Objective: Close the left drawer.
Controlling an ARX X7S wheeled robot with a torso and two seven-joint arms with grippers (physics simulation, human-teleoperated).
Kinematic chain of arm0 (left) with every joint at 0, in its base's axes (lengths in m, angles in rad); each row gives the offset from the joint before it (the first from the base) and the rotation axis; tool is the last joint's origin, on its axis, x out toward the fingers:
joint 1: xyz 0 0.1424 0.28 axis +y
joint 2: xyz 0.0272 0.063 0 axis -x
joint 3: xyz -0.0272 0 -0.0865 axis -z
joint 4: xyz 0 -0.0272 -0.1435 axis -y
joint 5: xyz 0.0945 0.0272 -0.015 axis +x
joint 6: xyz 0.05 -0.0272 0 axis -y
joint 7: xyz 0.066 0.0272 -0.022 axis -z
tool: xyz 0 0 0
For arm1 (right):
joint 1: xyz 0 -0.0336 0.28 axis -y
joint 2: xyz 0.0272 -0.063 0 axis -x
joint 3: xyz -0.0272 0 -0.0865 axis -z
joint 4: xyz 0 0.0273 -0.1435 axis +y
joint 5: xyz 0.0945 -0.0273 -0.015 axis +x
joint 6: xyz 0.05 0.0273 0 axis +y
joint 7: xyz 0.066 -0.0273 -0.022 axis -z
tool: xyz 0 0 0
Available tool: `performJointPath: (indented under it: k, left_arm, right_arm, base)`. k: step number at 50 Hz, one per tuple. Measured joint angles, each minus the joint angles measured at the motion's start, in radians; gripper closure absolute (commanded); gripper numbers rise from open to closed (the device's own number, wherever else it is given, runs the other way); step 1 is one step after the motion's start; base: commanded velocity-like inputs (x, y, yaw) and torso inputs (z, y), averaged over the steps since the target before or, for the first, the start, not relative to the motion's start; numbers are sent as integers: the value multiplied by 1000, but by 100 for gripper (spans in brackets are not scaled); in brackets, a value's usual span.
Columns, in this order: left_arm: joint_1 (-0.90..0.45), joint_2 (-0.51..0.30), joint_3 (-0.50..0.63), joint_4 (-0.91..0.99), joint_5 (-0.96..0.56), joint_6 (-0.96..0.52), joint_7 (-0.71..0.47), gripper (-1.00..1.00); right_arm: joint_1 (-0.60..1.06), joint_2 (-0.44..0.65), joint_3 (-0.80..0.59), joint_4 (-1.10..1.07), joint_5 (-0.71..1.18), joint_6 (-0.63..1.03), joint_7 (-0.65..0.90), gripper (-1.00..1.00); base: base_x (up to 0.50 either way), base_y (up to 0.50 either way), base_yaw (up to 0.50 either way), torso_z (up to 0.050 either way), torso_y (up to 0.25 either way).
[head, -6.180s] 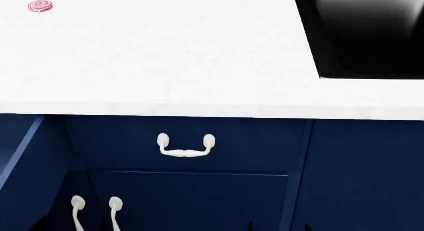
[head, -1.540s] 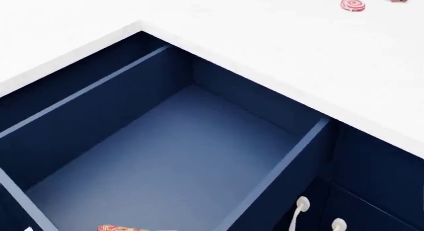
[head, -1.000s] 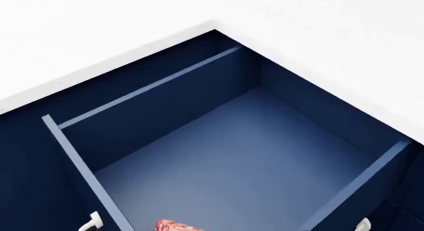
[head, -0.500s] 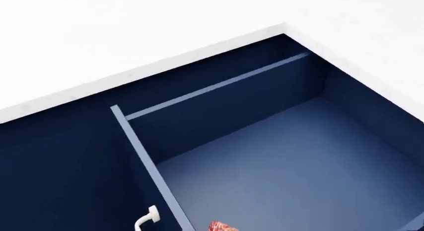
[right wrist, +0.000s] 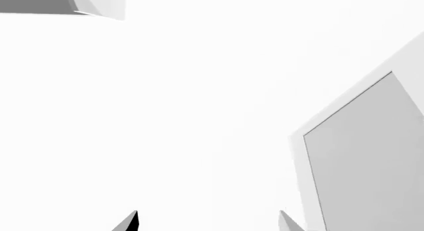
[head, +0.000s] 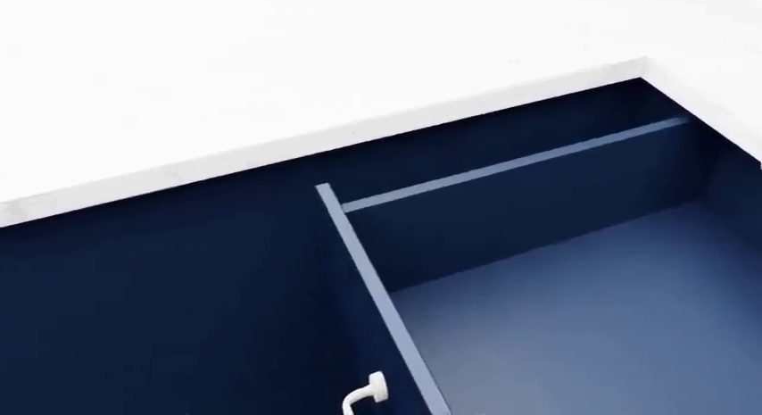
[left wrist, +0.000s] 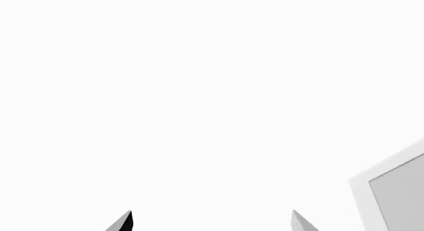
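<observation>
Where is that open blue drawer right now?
In the head view the left drawer stands pulled out at the lower right, just under the white countertop's edge, with a white handle beside its slate-blue side wall.

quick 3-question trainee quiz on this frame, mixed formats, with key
1. True or false: the left drawer stands open below the white countertop.
2. In the head view, which arms show? A) both B) only the left C) neither
3. Fill in: the left pincer and the right pincer each show two fingertips set ____.

Key: 1 true. 2 C. 3 apart; both point at white surroundings, far from the white handle on the navy cabinet front beside the drawer.
</observation>
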Motion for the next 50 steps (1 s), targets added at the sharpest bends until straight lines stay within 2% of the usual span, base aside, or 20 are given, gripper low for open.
performJointPath:
  k: [11, 28, 50]
  left_arm:
    - [23, -10, -23, 0, -1, 4, -10, -100]
    - [-20, -7, 23, 0, 2, 0, -4, -100]
    - [-24, -12, 26, 0, 0, 1, -7, -100]
  right_arm:
    - [4, -22, 2, 0, -1, 3, -23, -100]
    - [-12, -51, 10, 0, -1, -13, -55, -100]
    - [-13, -65, 10, 0, -1, -8, -76, -100]
  base:
    - [0, 0, 500, 0, 0]
    - [0, 0, 500, 0, 0]
    - [0, 0, 500, 0, 0]
